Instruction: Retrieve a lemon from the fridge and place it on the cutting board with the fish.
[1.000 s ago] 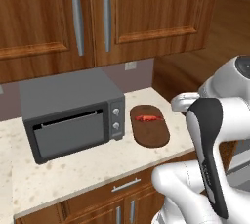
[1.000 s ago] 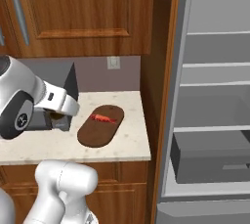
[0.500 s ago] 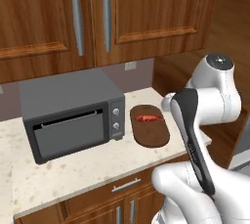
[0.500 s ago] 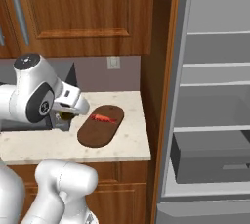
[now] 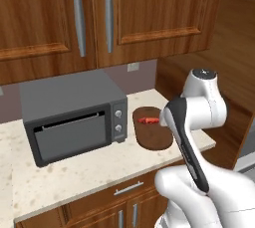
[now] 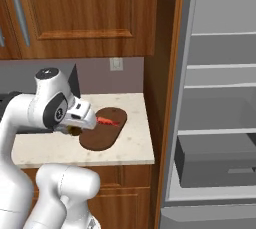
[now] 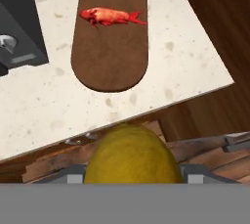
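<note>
Gripper: the two-finger gripper (image 7: 133, 181) is clamping the lemon (image 7: 131, 155) between its jaws, the yellow fruit bulging at the foot of the hand view.

Lemon: it is riding in the gripper, out over the counter's front edge and the cabinet face below, not yet above the cutting board.

Cutting board: the dark brown oval cutting board (image 7: 110, 36) is lying flat on the speckled counter (image 7: 46, 96), ahead of the gripper and a little to its left in the hand view, so the judged next move is forward over the counter edge and then down.

Board's long axis: it is running straight away from the gripper, near rounded end closest, hanging hole at the far end.

Fish: the red-orange fish (image 7: 111, 16) is lying crosswise on the board's far half, head toward the microwave (image 7: 17, 27), tail toward the counter's open end.

Landing spot: the bare near half of the board is sitting between gripper and fish, seemingly roomy enough for the fruit.

Fridge: the open fridge (image 6: 220, 98) is standing off to the gripper's right, shelves showing.
</note>
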You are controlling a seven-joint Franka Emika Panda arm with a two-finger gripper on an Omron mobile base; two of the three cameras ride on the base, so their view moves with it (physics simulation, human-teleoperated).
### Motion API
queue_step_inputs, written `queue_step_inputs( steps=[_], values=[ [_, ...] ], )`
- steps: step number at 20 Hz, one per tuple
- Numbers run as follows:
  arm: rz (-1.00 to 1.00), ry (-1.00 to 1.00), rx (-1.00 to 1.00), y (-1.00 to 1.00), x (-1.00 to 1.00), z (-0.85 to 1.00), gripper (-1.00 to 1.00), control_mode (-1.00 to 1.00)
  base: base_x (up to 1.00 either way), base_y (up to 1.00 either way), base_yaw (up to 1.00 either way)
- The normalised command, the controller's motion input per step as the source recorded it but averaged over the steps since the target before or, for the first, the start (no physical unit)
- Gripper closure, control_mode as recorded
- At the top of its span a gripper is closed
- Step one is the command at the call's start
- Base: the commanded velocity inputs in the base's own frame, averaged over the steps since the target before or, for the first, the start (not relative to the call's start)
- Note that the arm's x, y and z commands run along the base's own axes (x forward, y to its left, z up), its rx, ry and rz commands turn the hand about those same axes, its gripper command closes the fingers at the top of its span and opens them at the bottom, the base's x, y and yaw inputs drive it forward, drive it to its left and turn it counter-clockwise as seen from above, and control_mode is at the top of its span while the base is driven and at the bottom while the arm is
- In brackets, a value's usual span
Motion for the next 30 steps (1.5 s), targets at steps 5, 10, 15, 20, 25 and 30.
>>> queue_step_inputs(
  steps=[5,10,15,20,25,30],
  values=[
    [0.00,0.08,0.00,0.00,0.35,-0.42,1.00,-1.00,0.00,0.00,0.00],
    [0.02,-0.01,0.00,0.00,0.45,-0.18,1.00,-1.00,0.00,0.00,0.00],
    [0.03,-0.01,0.00,0.00,0.44,-0.19,1.00,-1.00,0.00,0.00,0.00],
    [0.02,0.00,0.00,0.00,0.47,-0.24,1.00,-1.00,0.00,0.00,0.00],
    [0.03,0.00,-0.01,0.00,0.57,-0.28,1.00,-1.00,0.00,0.00,0.00],
    [0.03,0.00,-0.01,0.00,0.51,-0.32,1.00,-1.00,0.00,0.00,0.00]
  ],
)
